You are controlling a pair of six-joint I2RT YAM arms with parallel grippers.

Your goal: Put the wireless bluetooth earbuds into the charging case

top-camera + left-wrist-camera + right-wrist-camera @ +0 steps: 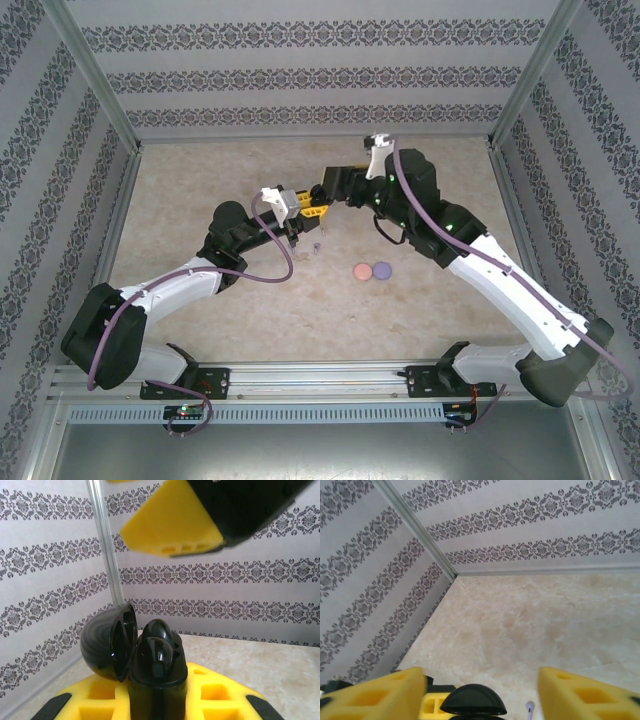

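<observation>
My left gripper point(157, 707) is shut on the black charging case point(157, 692), gripping its body between yellow fingers point(220, 697). The lid point(107, 642) stands open to the left. Two black wireless bluetooth earbuds point(160, 652) sit in the case's wells, heads up. My right gripper point(480, 700) hangs open just above the case, its yellow fingers point(590, 692) wide apart with nothing between them; the lid point(473, 701) shows below it. From the top, both grippers point(300, 208) point(325, 192) meet at mid-table. A pale earbud point(530, 707) lies on the table beneath.
A pink disc point(362, 271) and a purple disc point(381, 269) lie side by side right of centre. A small earbud point(318, 247) lies on the beige table point(420, 320) near the left gripper. Patterned walls and metal posts point(100, 90) enclose the space.
</observation>
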